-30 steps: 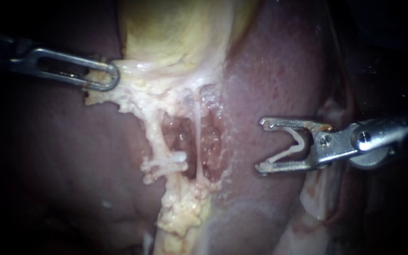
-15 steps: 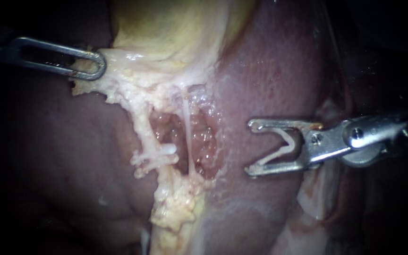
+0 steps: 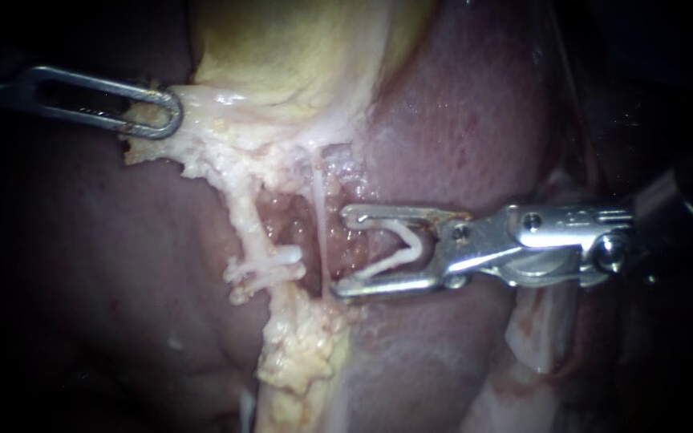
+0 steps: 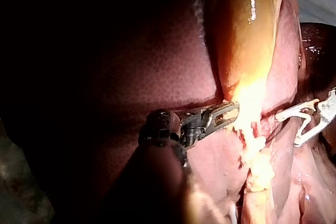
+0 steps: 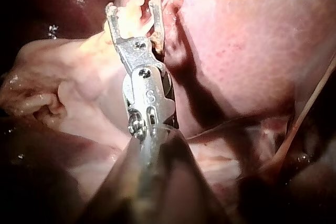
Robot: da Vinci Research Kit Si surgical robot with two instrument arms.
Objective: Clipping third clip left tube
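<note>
Nearest, at the low edge of the endoscope view: lumpy yellow fat [image 3: 298, 353], leading up into the left tube [image 3: 244, 220], a pale cord slanting away to the far left. Across that tube, just beyond the fat: two white clips [image 3: 270, 265], close together and sticking out on both sides.

Right of the tube: a raw reddish pocket [image 3: 286, 224], then a thin strand [image 3: 318, 224] running near to far.

Right tool [image 3: 342, 252]: comes in from the right over the liver [image 3: 459, 120], level with the clipped stretch. Jaws wide apart, with an open clip [image 3: 399, 252] seated between them, a white V with one leg along each jaw. Jaw tips just right of the thin strand, the lower one about touching it. Stops short of the left tube, with the strand and the pocket between. Nothing of the tube inside the jaws.

Farther off, left tool [image 3: 172, 112]: comes in from the left, jaws clamped on pale tissue [image 3: 202, 120] at the neck of the gallbladder [image 3: 298, 48], the yellow-green body at the far edge. Pale tissue spreads from that grip down to the left tube.
</note>
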